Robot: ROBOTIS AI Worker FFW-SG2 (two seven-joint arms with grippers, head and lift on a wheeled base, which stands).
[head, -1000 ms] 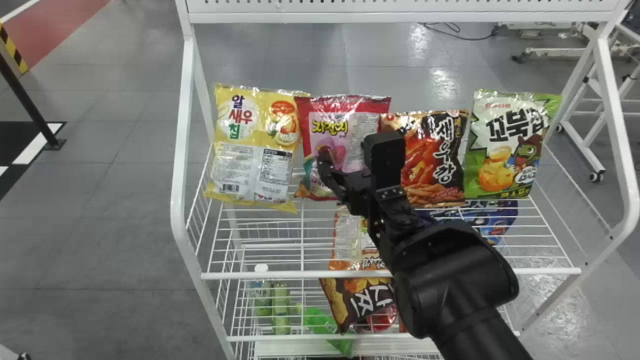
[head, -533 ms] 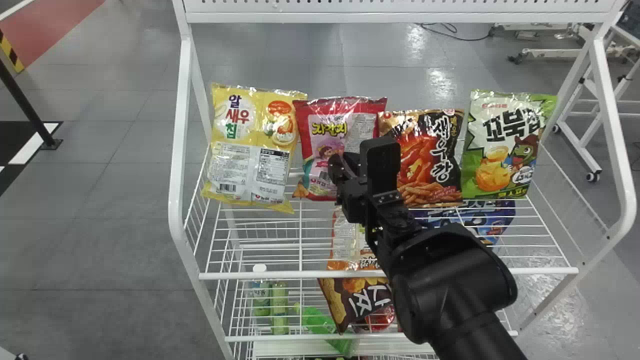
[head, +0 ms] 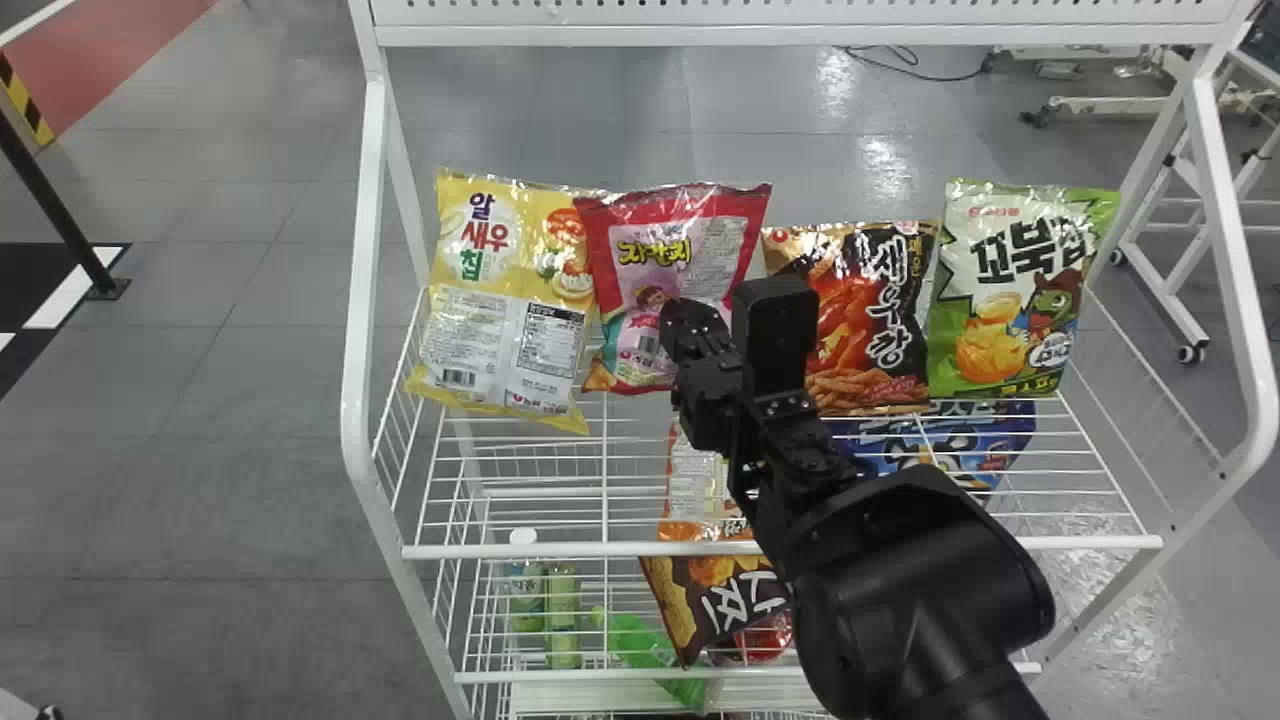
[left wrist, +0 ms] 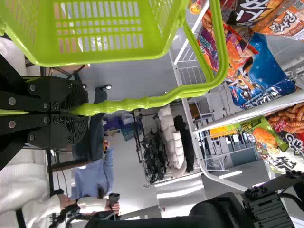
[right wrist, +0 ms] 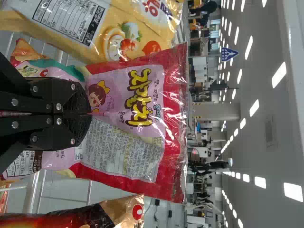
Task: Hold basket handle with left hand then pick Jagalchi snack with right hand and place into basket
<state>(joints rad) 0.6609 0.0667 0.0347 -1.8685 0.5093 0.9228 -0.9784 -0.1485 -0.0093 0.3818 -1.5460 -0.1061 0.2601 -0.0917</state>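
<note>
Pinching Jagalchi snack (right wrist: 142, 142) in right gripper (head: 687, 322) jaws, basket handle (left wrist: 137, 104) in left gripper (left wrist: 83, 109) jaws

Jagalchi snack (right wrist: 172, 95) in the pinch of the right gripper (head: 682, 318) — yellow bag (right wrist: 107, 28) one side, dark bag (right wrist: 88, 217) the other

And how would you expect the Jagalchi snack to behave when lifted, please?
The Jagalchi snack seems likely to flex, since its film puckers in toward the right gripper. Being a bag of thin film, it is probably light for its size. Its glossy surface might let it slip a little.
</note>
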